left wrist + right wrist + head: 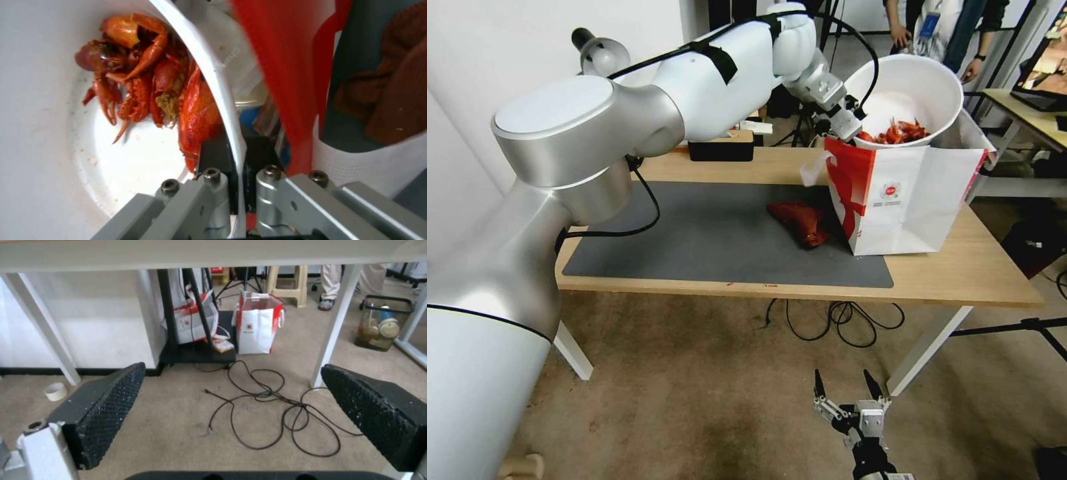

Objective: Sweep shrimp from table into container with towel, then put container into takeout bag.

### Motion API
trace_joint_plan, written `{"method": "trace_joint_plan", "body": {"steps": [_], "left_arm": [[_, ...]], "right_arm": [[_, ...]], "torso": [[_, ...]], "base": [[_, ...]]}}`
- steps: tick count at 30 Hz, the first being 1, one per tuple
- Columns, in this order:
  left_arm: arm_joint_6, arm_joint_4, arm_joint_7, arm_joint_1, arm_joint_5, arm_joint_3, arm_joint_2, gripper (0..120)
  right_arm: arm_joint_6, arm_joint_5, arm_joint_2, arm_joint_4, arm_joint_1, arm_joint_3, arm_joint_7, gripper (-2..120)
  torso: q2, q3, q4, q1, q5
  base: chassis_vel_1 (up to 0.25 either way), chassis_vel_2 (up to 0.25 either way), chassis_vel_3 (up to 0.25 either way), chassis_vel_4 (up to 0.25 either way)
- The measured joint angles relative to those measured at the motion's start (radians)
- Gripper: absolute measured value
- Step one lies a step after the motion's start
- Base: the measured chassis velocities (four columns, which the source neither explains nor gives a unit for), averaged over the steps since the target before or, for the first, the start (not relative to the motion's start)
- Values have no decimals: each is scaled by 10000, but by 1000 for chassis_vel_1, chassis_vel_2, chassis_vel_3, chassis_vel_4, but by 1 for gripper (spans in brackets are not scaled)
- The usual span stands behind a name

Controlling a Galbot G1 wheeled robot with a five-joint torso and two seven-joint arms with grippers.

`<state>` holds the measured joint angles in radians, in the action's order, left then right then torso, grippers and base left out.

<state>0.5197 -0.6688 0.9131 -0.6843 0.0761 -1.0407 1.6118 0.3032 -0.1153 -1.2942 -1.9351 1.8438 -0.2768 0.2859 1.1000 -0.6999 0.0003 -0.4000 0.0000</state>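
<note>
Our left tool (854,127) pinches the rim of the bowl (917,77), holding it tilted just above the open top of the bag (914,200), which stands on the desk (980,267). The shrimp (897,133) are piled inside the bowl next to the tool. The towel (800,222) lies on the mat (707,233) below the tool, beside the bag. Our right tool (850,385) hangs spread wide below the desk edge, above the carpet.

The left gripper (238,156) pinches the container (209,66) rim; shrimp (146,83) lie inside, the takeout bag (285,66) and towel (391,93) just beyond.
</note>
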Motion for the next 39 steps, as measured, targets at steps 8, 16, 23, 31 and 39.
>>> {"method": "trace_joint_plan", "body": {"steps": [8, 16, 23, 31, 39], "left_arm": [[-473, -574, 22, -343, 398, -378, -11, 0], [-866, -826, -268, -552, 705, -469, -21, 18], [-942, -918, -319, -542, 848, -521, -28, 45], [-1131, -1156, -700, -530, 1245, -616, -35, 77], [-1224, -1150, -904, -522, 1620, -625, -37, 98]], "right_arm": [[0, 99, -45, -12, 23, 92, -6, 100], [12, 123, -38, -28, 64, 95, -15, 100], [12, 138, -2, -35, 30, 142, -22, 100], [-29, 117, 70, -17, -9, 147, -21, 100], [-66, 102, 97, 10, -12, 136, -18, 100]], "torso": [[0, 0, -2, 0, 0], [0, 0, -3, 0, 0], [0, 0, -2, 0, 0], [0, 0, -2, 0, 0], [0, 0, -2, 0, 0]], "base": [[0, 0, 0, 0], [0, 0, 0, 0], [0, 0, 0, 0], [0, 0, 0, 0], [0, 0, 0, 0]]}}
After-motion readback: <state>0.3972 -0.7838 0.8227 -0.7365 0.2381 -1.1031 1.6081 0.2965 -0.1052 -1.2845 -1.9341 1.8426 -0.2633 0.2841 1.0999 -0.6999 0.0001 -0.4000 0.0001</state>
